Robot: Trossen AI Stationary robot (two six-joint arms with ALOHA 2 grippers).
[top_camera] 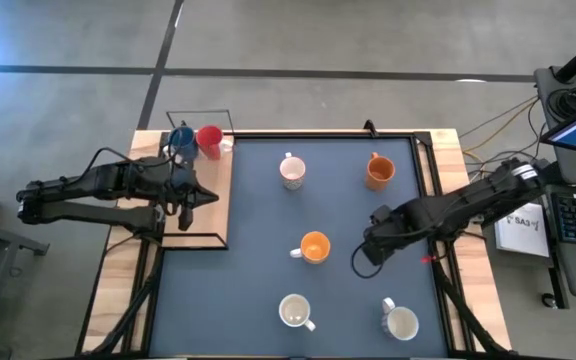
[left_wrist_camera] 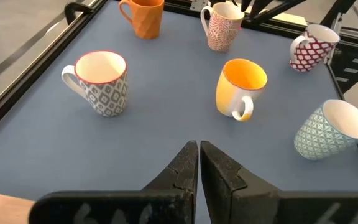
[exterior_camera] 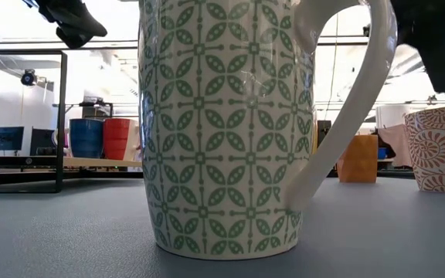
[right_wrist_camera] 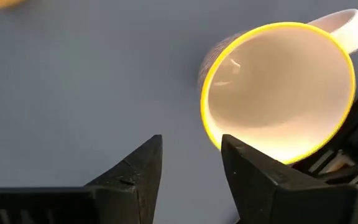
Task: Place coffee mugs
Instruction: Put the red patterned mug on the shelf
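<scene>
Five mugs show on the dark mat (top_camera: 258, 290): a white one (top_camera: 292, 172), two orange (top_camera: 379, 171) (top_camera: 314, 247), and two white at the near edge (top_camera: 295, 312) (top_camera: 400, 322). A blue mug (top_camera: 181, 140) and a red mug (top_camera: 209, 140) stand on the wooden board (top_camera: 213, 215). My right gripper (right_wrist_camera: 191, 149) is open above a yellow-rimmed cream mug (right_wrist_camera: 278, 93), which my right arm hides in the high view. That mug stands upright on the mat (left_wrist_camera: 222, 28). My left gripper (left_wrist_camera: 199, 163) is shut and hovers over the board by the mat's left edge (top_camera: 206, 197). My right gripper comes at the yellow-rimmed mug from above. One fingertip (right_wrist_camera: 235, 149) lies over the rim's edge (right_wrist_camera: 209, 127) and the other stands outside the mug over the mat. Whether the finger touches the rim, I cannot tell.
A black wire frame (top_camera: 198, 115) stands around the board's far end. The green-patterned mug (exterior_camera: 222, 131) fills the low view, with a red-patterned mug (exterior_camera: 439, 147) to its right. A black rail (top_camera: 428, 150) borders the mat. Bare mat lies between the mugs on the left side.
</scene>
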